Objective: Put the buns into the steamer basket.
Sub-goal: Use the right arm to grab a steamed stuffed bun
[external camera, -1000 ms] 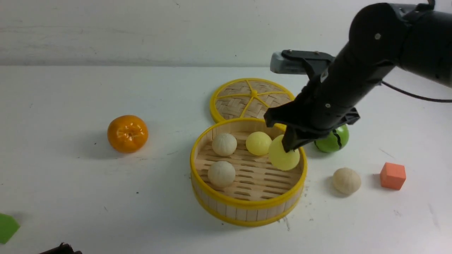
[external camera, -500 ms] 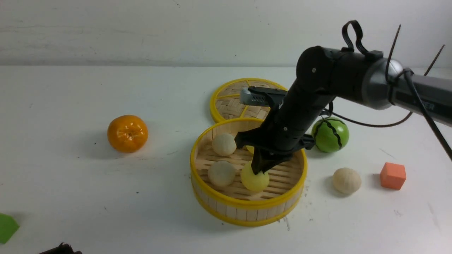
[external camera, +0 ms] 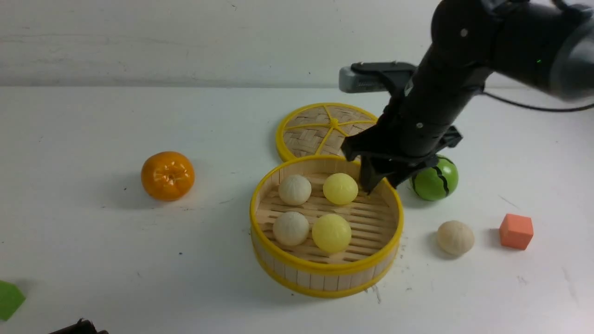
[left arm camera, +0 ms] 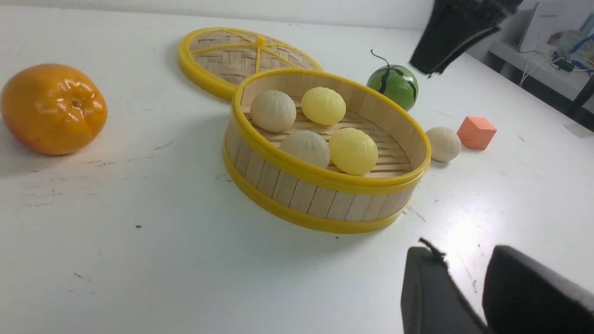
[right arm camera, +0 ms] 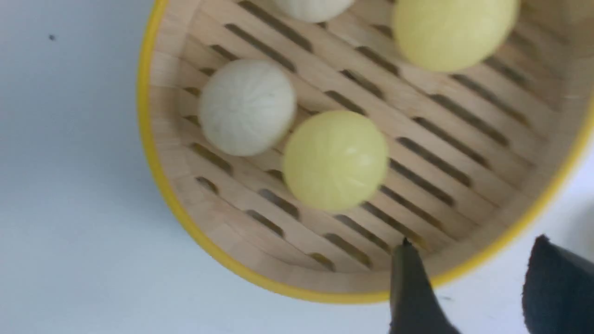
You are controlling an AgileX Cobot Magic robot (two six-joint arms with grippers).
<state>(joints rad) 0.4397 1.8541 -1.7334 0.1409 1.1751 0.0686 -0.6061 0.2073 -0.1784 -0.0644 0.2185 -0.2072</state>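
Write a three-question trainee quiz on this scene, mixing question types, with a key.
1. How many buns sit in the steamer basket?
2. True or false: the right gripper is holding a bun.
3. Which lies between the steamer basket and the red cube: (a) the orange fruit, (b) an off-white bun, (c) the woven lid?

Key: 1. four; 2. false; 3. b

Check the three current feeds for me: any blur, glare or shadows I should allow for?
Front view: the right arm looks soft, while the steamer basket is crisp; faint shadows lie left of the orange fruit. Left wrist view: bright highlights on that fruit; the right arm's tip is blurred. Right wrist view: soft overall, basket rim smeared at the right edge.
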